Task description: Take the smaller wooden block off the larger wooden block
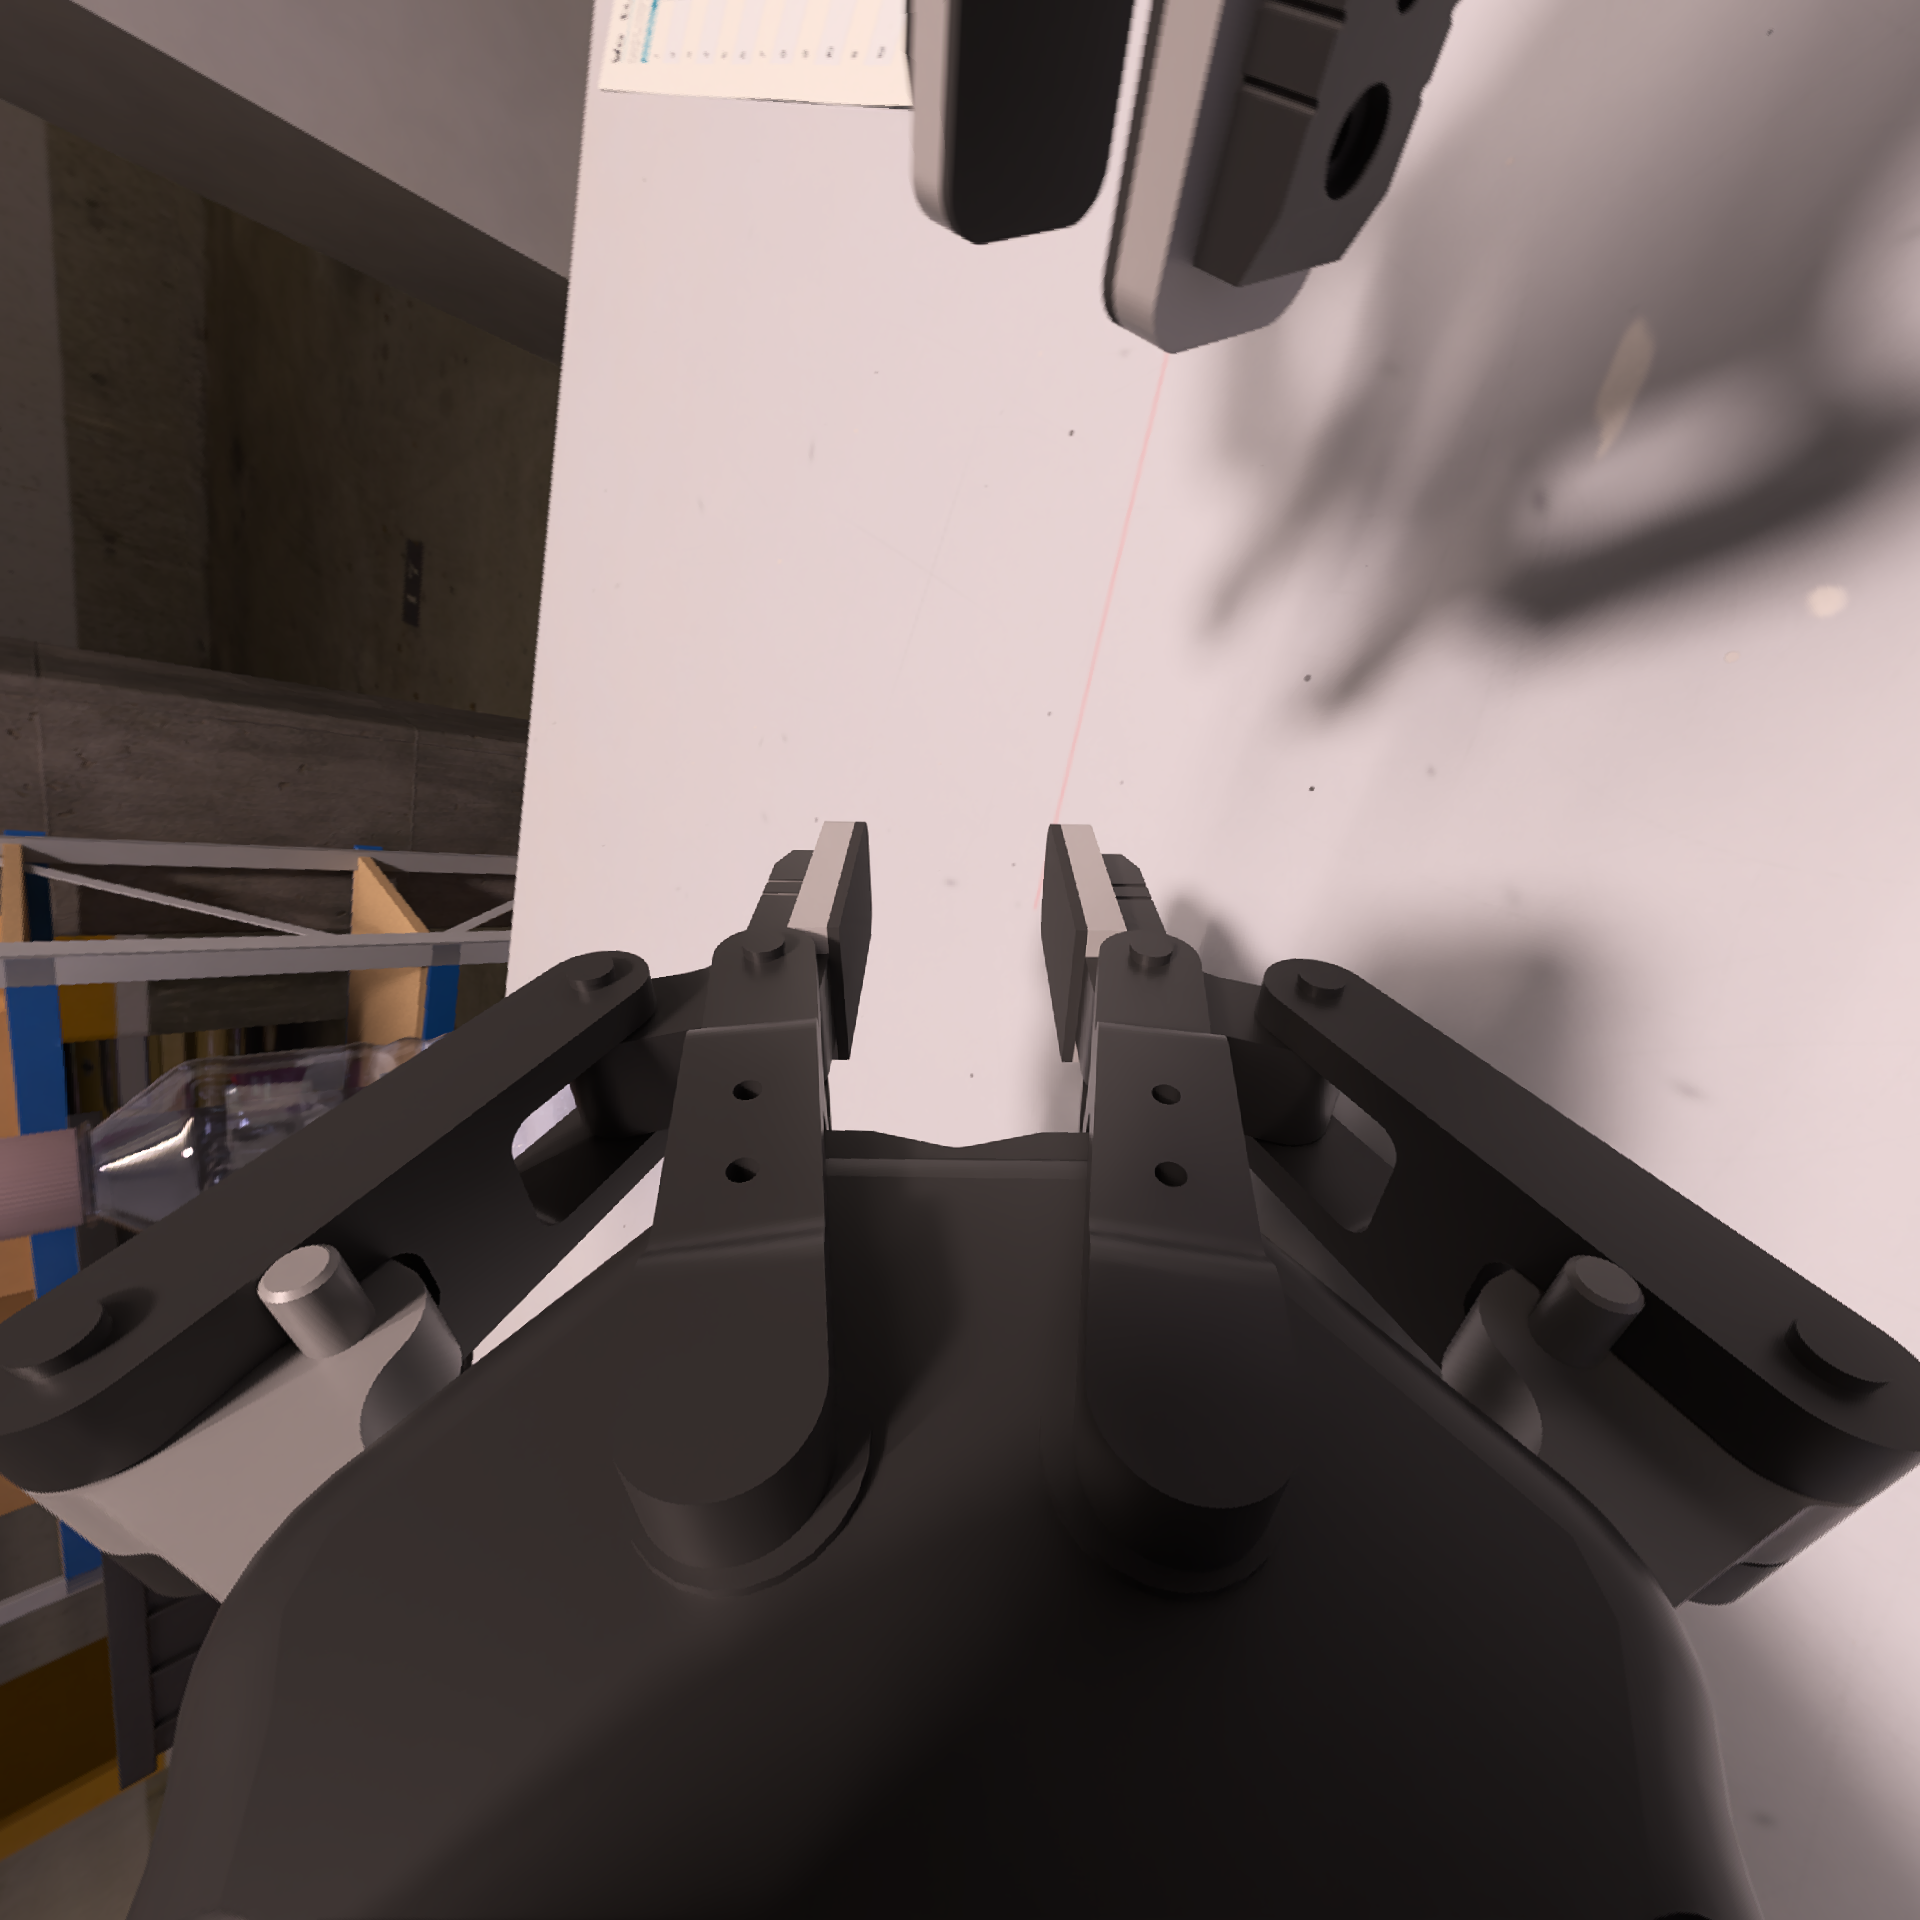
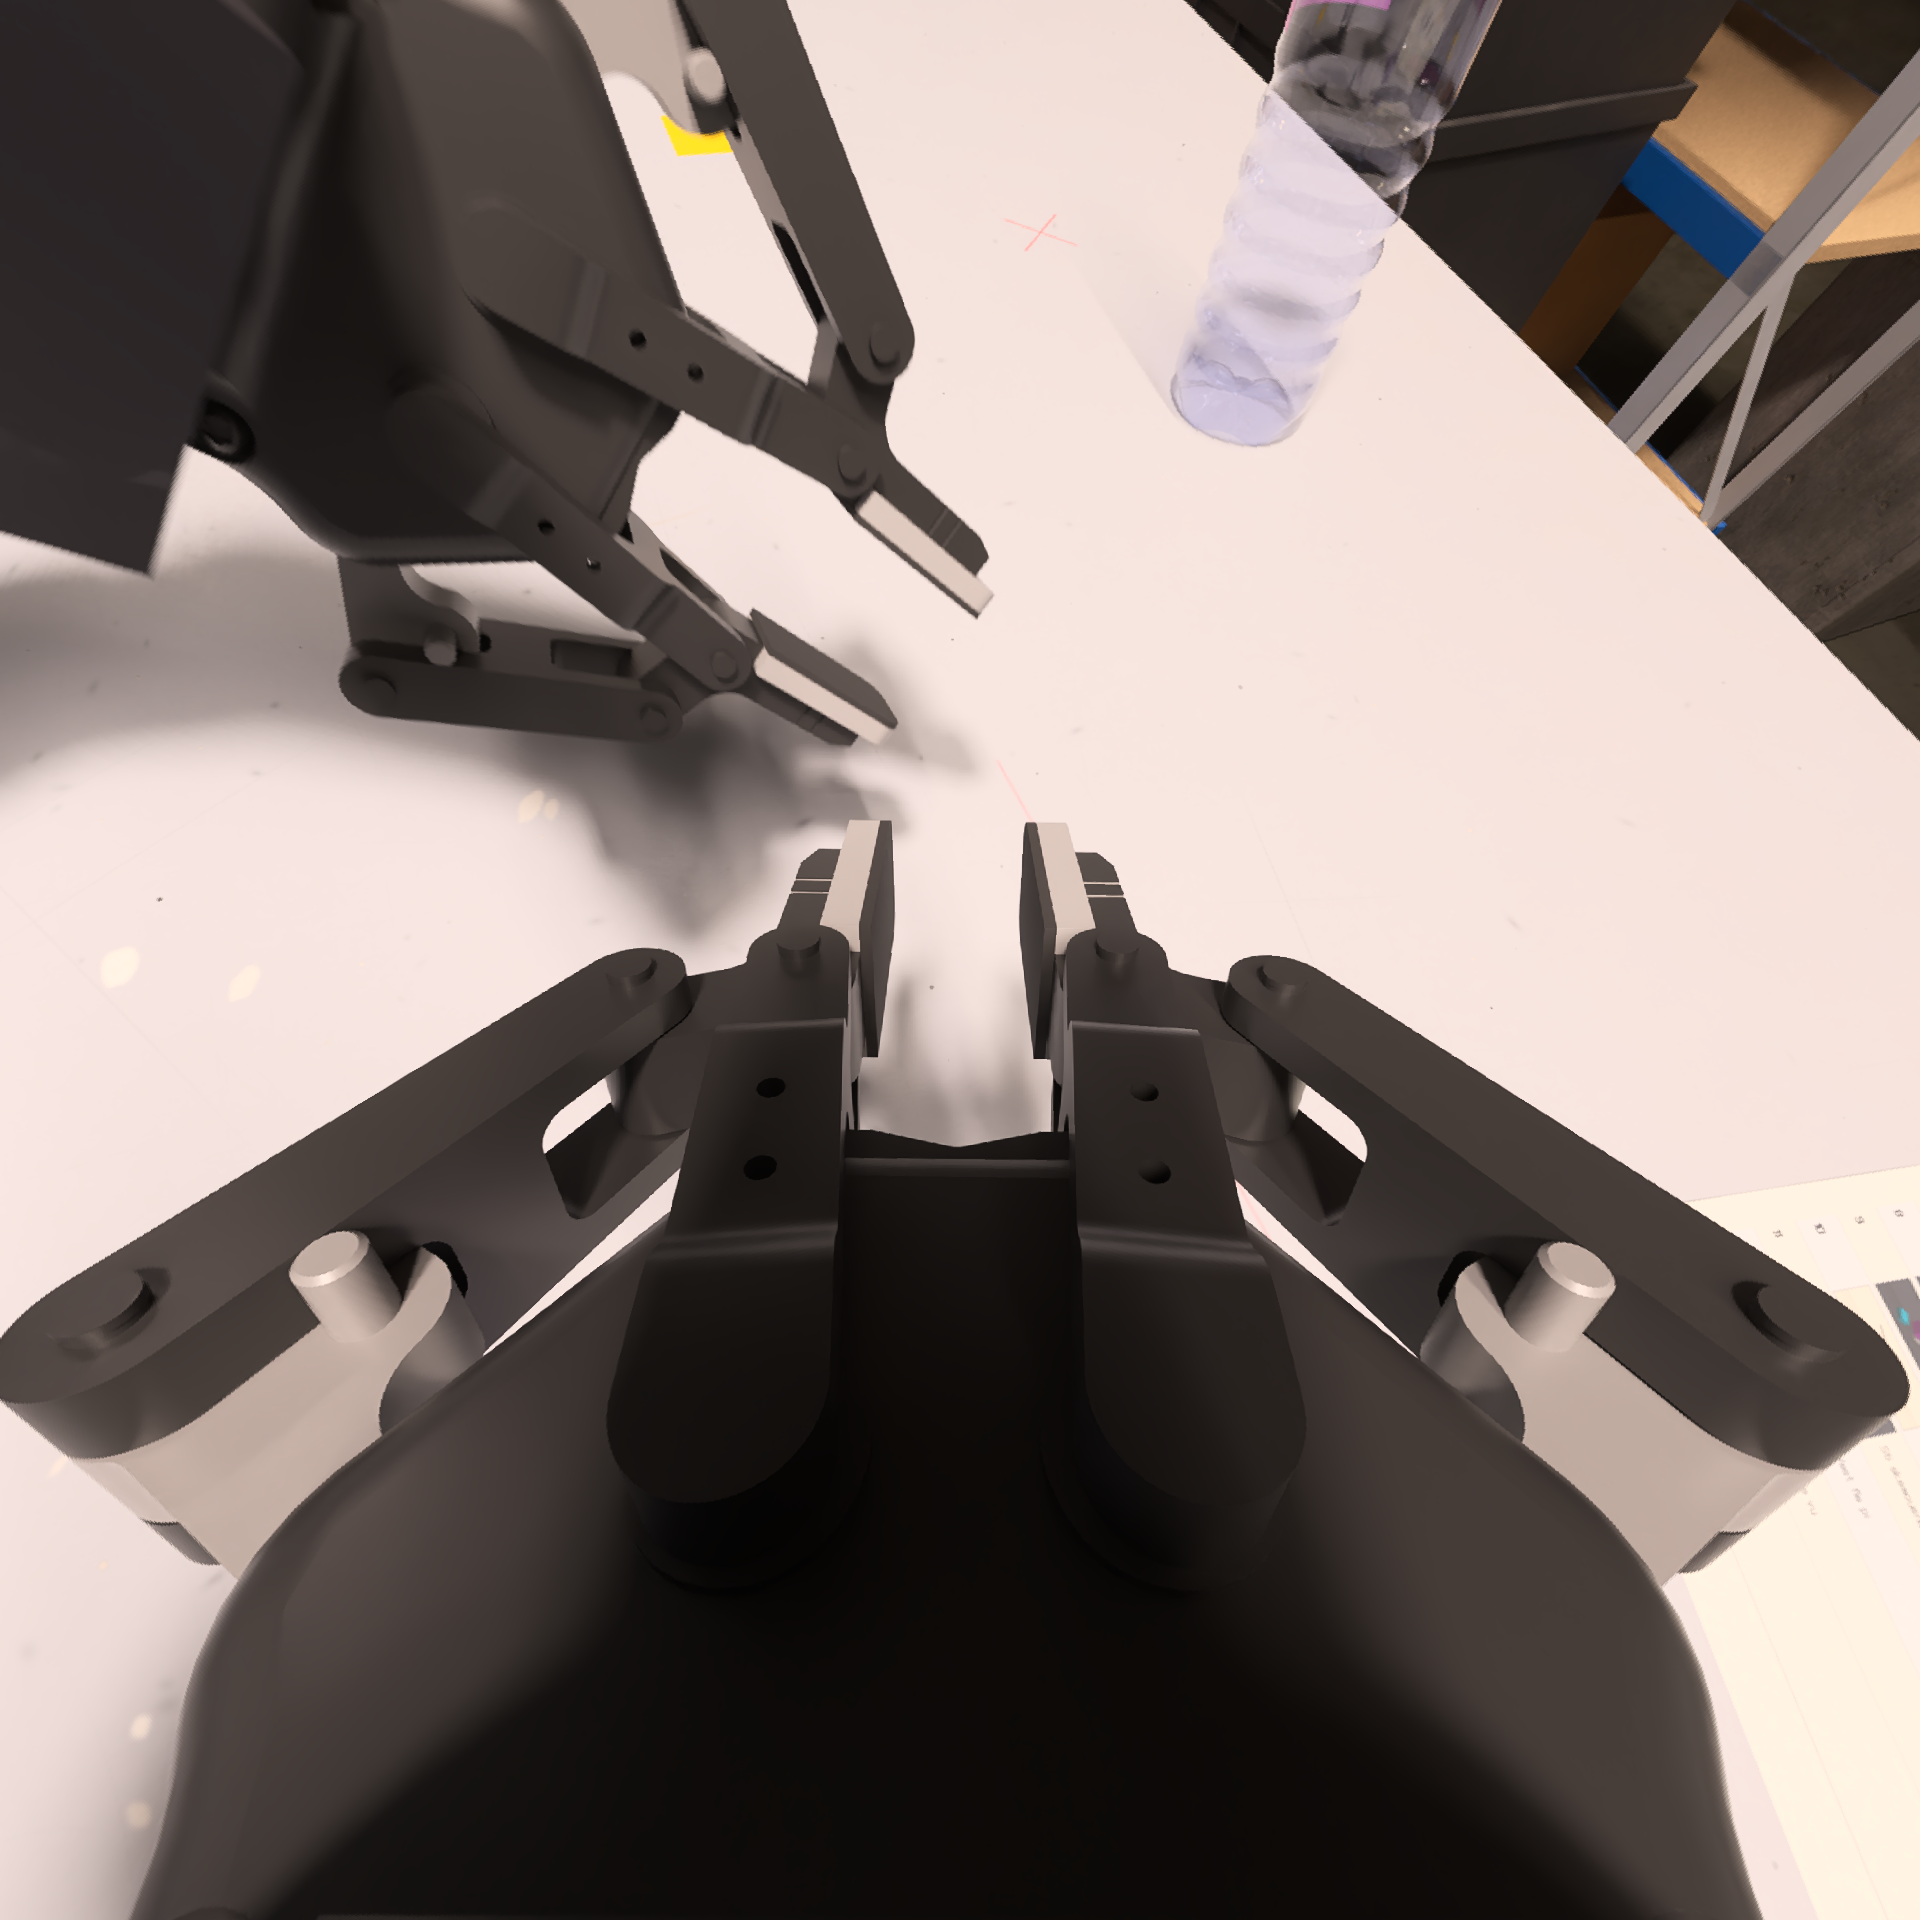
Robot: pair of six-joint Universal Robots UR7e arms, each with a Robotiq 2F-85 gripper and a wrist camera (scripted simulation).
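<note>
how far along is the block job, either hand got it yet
Nothing looks done: no wooden block shows in either wrist view. Nothing is in hand either: the left hand and the right hand are both open and empty over the white table. Only a clear bottle, a printed sheet and part of a small yellow thing show. Finding, gripping and lifting the smaller block all remain.

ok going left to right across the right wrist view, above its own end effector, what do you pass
left end effector → faint red cross mark on the table → clear plastic bottle standing upright → dark bin → metal shelving beyond the table edge. No wooden blocks show here.
</note>
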